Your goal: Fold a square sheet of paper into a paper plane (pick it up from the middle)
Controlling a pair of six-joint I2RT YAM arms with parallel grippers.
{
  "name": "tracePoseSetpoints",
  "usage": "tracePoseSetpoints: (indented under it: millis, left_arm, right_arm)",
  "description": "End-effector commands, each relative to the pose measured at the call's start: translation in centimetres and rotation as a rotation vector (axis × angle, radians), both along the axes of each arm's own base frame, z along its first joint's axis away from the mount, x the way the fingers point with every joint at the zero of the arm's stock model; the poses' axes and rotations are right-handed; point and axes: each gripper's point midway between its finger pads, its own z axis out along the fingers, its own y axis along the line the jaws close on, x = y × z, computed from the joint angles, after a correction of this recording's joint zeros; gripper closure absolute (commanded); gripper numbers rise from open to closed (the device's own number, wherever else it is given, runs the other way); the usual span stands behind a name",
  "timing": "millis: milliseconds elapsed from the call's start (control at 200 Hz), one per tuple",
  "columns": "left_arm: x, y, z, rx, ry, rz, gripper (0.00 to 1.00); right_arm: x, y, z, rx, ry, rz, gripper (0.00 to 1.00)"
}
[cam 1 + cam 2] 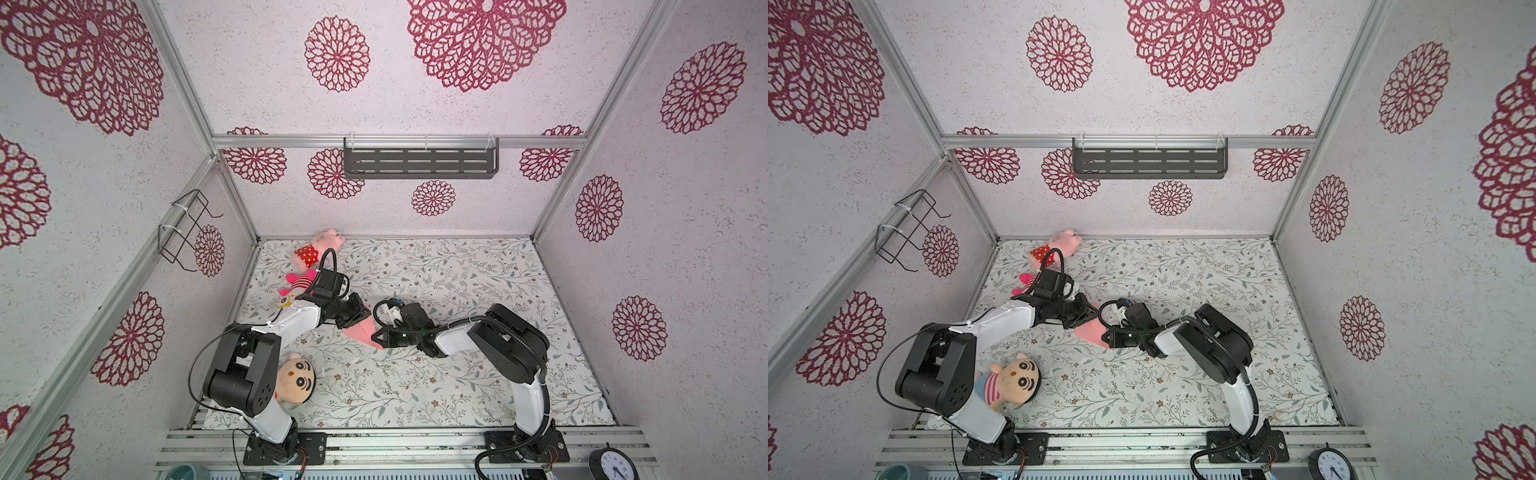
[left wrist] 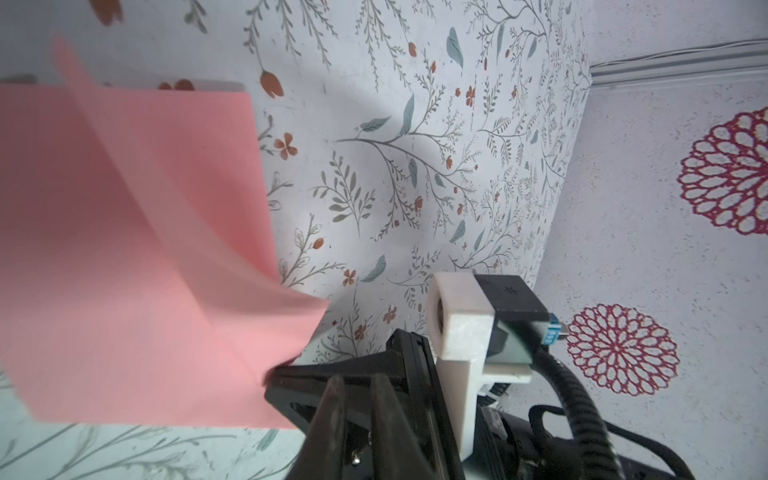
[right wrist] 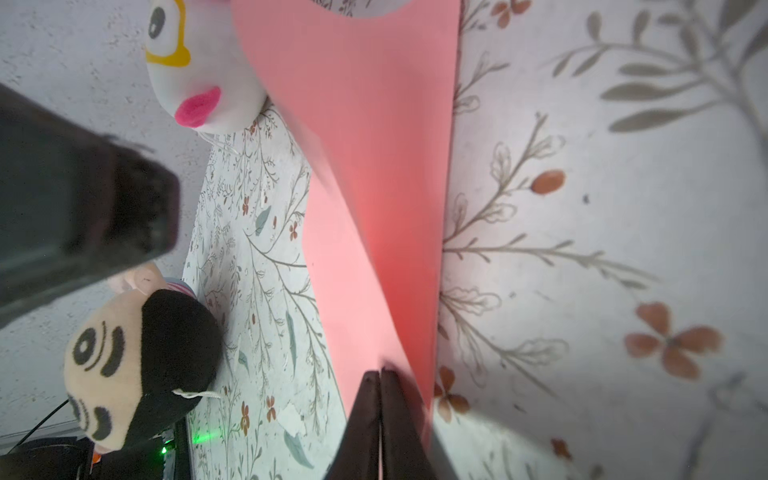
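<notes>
I see the pink paper (image 1: 360, 330) lifted off the flowered desk (image 1: 457, 374) near its middle, folded and curling between my two arms. My right end effector (image 3: 380, 376) is clenched on one edge of it, and my left end effector (image 1: 353, 318) is empty in the air above, nearly closed. A doll with black hair (image 1: 295, 376) lies by the left arm, well apart from the paper.

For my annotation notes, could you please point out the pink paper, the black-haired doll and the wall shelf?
pink paper (image 2: 124, 249), left wrist view, on its flat middle.
black-haired doll (image 1: 1017, 380), top view, on its face.
wall shelf (image 1: 420, 163), top view, on its slotted dark back panel.
</notes>
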Motion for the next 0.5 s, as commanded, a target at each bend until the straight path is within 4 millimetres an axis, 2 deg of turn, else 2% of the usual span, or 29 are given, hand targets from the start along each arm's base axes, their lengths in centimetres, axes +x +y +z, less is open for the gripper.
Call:
tracePoseSetpoints:
  millis: [0,175,495]
  left_arm:
    - [0.4,-1.1,-0.6,-0.054,-0.01,-0.039,0.85]
    - [0.6,-0.9,-2.4,-0.021,0.027,-0.039,0.86]
    - [1.7,1.2,-5.2,0.097,0.067,0.047,0.9]
  right_arm:
    - [-0.1,-0.7,-1.7,-0.057,0.045,-0.019,0.92]
    - [-0.1,-0.8,-1.7,-0.057,0.046,-0.022,0.91]
    - [-0.3,-0.8,-2.0,-0.062,0.057,-0.017,0.92]
